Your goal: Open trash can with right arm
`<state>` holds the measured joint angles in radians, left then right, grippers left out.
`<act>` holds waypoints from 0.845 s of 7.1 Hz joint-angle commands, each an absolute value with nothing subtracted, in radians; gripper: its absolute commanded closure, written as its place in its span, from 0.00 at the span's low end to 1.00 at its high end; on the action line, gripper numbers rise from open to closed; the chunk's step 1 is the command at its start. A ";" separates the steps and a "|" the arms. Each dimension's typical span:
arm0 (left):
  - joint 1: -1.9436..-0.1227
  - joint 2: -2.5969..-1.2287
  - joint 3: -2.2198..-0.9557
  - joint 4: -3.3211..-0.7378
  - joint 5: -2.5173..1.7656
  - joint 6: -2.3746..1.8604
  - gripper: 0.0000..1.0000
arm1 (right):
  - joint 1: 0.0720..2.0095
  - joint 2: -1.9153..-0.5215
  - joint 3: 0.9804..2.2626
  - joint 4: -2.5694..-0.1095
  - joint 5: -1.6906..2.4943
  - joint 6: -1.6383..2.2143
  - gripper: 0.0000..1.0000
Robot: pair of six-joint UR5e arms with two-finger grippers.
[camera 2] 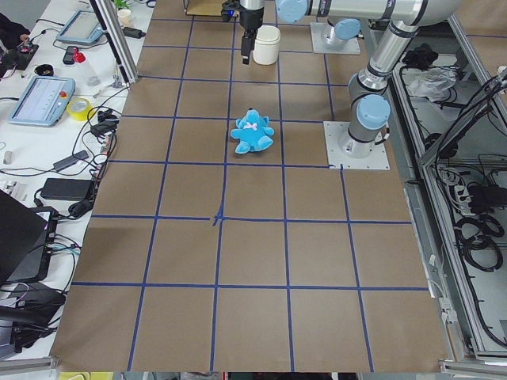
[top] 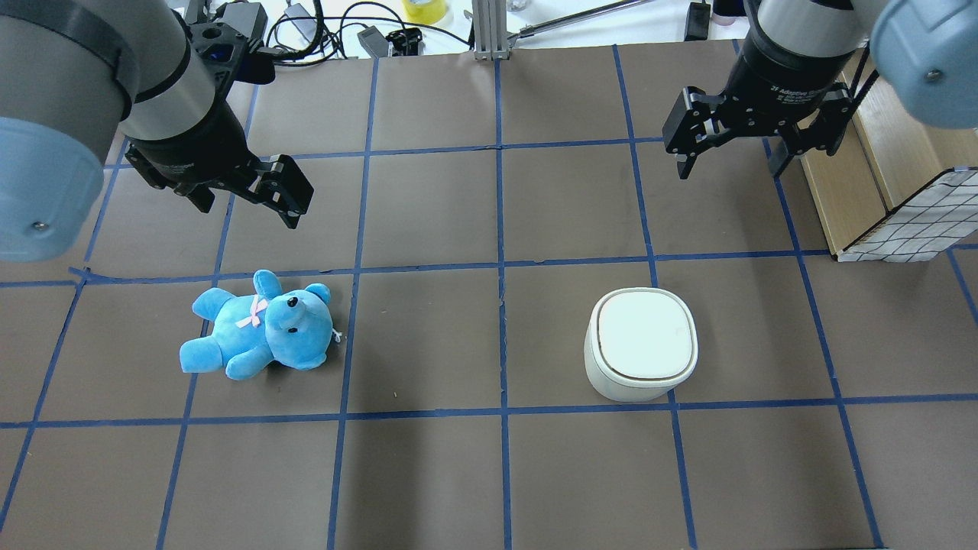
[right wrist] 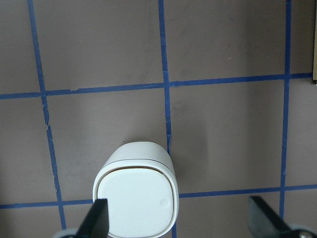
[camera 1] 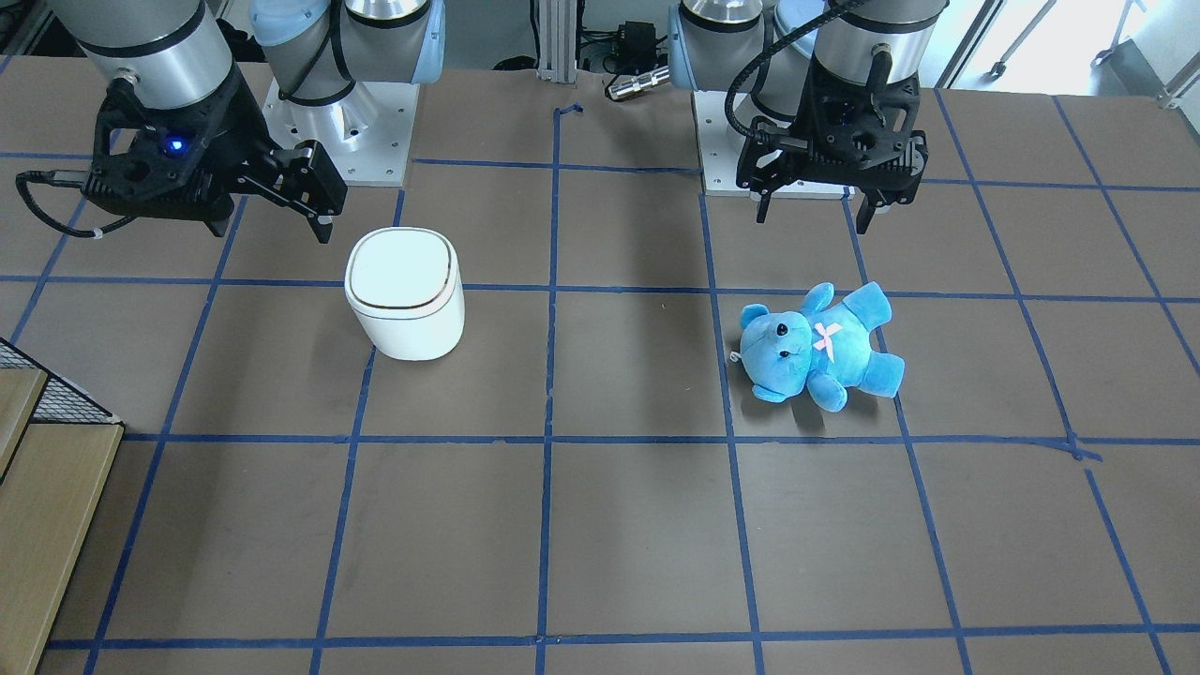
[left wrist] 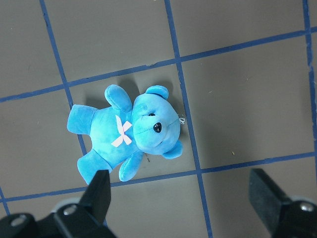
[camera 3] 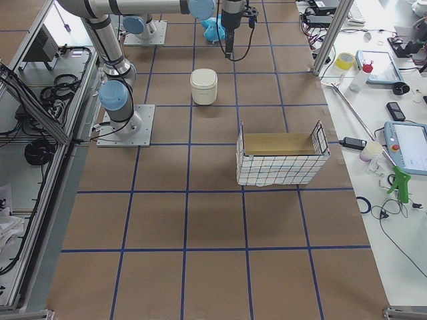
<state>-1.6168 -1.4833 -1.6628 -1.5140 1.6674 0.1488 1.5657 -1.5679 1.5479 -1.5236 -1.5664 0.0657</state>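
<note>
Approach step: the right gripper (top: 730, 164), fingers spread and empty, hovers above and beside the closed trash can (top: 640, 344), which stands well apart from the teddy bear (top: 260, 336); next, descend onto its seemingly press-open lid.
</note>
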 commanded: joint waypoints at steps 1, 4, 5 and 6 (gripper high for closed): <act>-1.617 -1.483 -1.663 -1.514 1.667 0.149 0.00 | 1.565 -1.568 1.555 -1.520 -1.566 0.089 0.00; -1.617 -1.483 -1.663 -1.514 1.667 0.149 0.00 | 1.571 -1.565 1.562 -1.535 -1.568 0.101 0.03; -1.617 -1.483 -1.663 -1.514 1.667 0.149 0.00 | 1.571 -1.565 1.562 -1.537 -1.568 0.101 0.04; -1.617 -1.483 -1.663 -1.514 1.667 0.149 0.00 | 1.571 -1.565 1.563 -1.536 -1.568 0.101 0.04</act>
